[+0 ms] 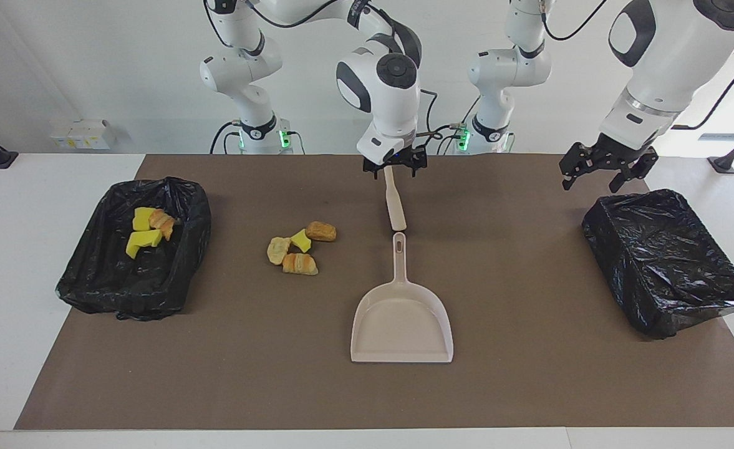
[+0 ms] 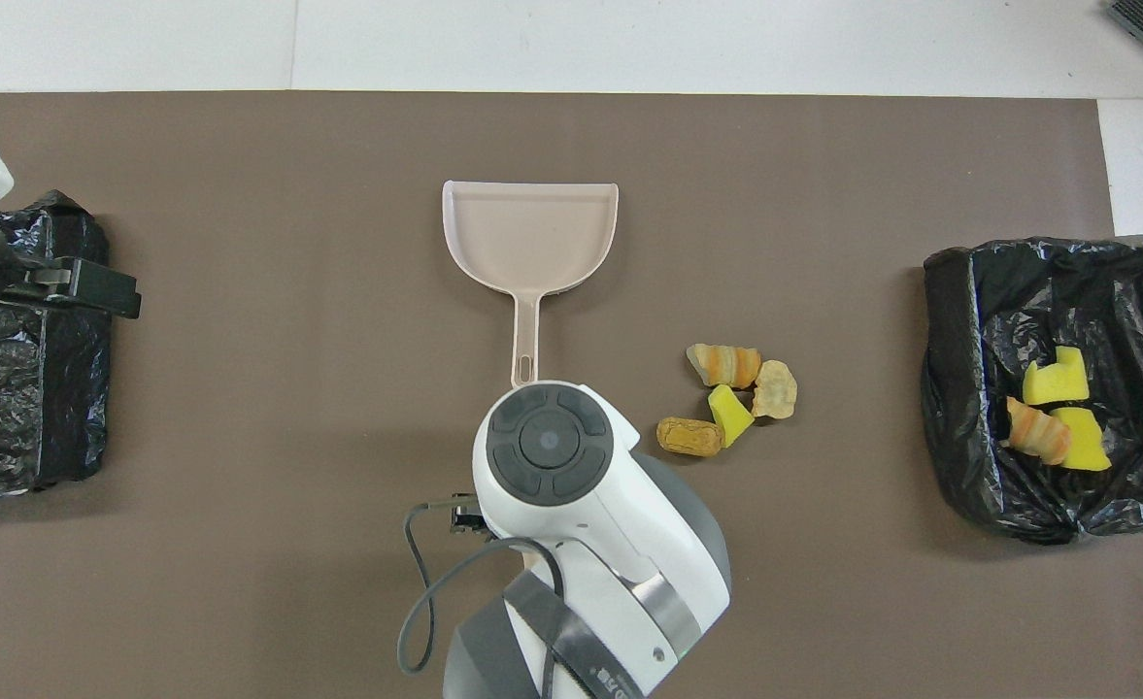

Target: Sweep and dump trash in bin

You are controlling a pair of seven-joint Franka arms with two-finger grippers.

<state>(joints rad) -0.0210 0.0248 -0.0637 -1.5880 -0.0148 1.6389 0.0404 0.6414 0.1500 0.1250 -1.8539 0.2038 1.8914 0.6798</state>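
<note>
Several scraps of trash [image 1: 296, 248] [image 2: 731, 400], yellow-green sponge and tan bread lumps, lie together on the brown mat. More trash [image 1: 147, 231] [image 2: 1057, 417] lies in the black-lined bin [image 1: 92, 280] [image 2: 959, 320] at the right arm's end. The beige dustpan [image 1: 402, 321] [image 2: 530, 233] lies flat with its handle toward the robots, nothing holding it. My right gripper [image 1: 395, 167] is open over the beige brush [image 1: 395, 206]. In the overhead view the right wrist [image 2: 547, 442] hides that gripper and the brush. My left gripper [image 1: 603, 171] [image 2: 76, 282] waits open.
A second black-lined bin [image 1: 666, 262] [image 2: 17, 408] stands at the left arm's end, with the left gripper over its rim nearer the middle of the table. The brown mat [image 1: 529, 386] covers most of the table, and white table shows at both ends.
</note>
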